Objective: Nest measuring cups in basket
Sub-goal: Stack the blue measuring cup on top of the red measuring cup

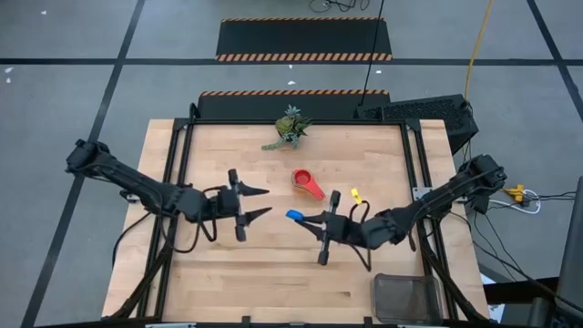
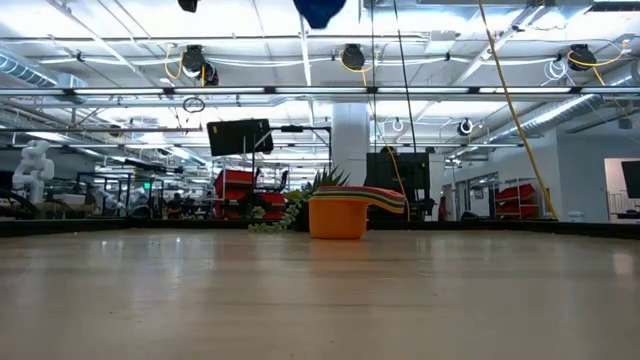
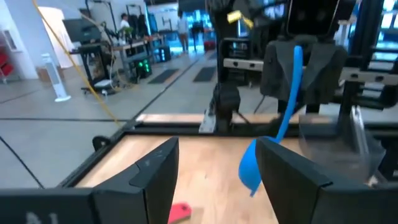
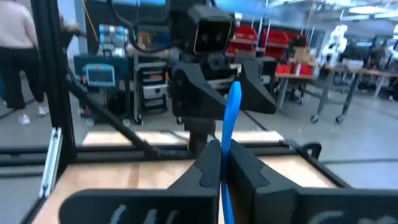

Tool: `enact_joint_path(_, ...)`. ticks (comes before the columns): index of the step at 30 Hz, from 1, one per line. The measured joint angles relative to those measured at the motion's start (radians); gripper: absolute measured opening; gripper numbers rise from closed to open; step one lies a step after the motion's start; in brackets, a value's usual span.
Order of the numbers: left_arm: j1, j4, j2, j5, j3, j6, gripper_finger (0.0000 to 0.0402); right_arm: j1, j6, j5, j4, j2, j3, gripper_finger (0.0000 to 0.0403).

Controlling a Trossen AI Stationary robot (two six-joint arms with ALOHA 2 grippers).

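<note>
High view: right gripper [image 1: 314, 219] pinches the blue cup [image 1: 295, 216] at mid-frame, handle upright across the fingers. Basket [image 1: 407, 297] lies lower right, behind it. Left gripper [image 1: 258, 202], spread, faces it.

No readable text

No word, label, brand, number or sign is being shown legibly in any view; the screens and equipment in the room behind the table are being seen too faintly for lettering to be read.

Counter [image 1: 273, 264]: pale wood planks, smooth, satin sheen. Measuring cups [image 1: 307, 183]: glossy plastic. Basket [image 1: 405, 298]: smoky see-through plastic, shiny.
</note>
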Motion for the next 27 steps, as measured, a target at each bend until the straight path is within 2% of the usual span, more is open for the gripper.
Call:
enact_joint_path(5,0.000,0.020,-0.050,-0.005,0.000,-0.002,0.0214,0.005,-0.068,-0.001,0.115,0.000,0.000,0.0000)
enact_joint_path(9,0.000,0.000,-0.081,-0.025,0.000,-0.066,0.0214,0.006,-0.106,-0.004,0.176,0.000,0.000,0.0000)
enact_joint_path(14,-0.014,-0.072,-0.075,-0.022,0.000,-0.082,0.0214,0.005,-0.118,-0.004,0.218,0.000,0.000,0.0000)
enact_joint_path(22,0.000,-0.048,-0.052,-0.020,-0.001,-0.067,0.0214,0.003,-0.169,-0.008,0.283,0.000,0.000,0.0000)
enact_joint_path(27,0.031,-0.033,-0.051,-0.010,-0.001,-0.050,0.0214,-0.009,-0.253,-0.107,0.480,0.000,-0.045,0.0000)
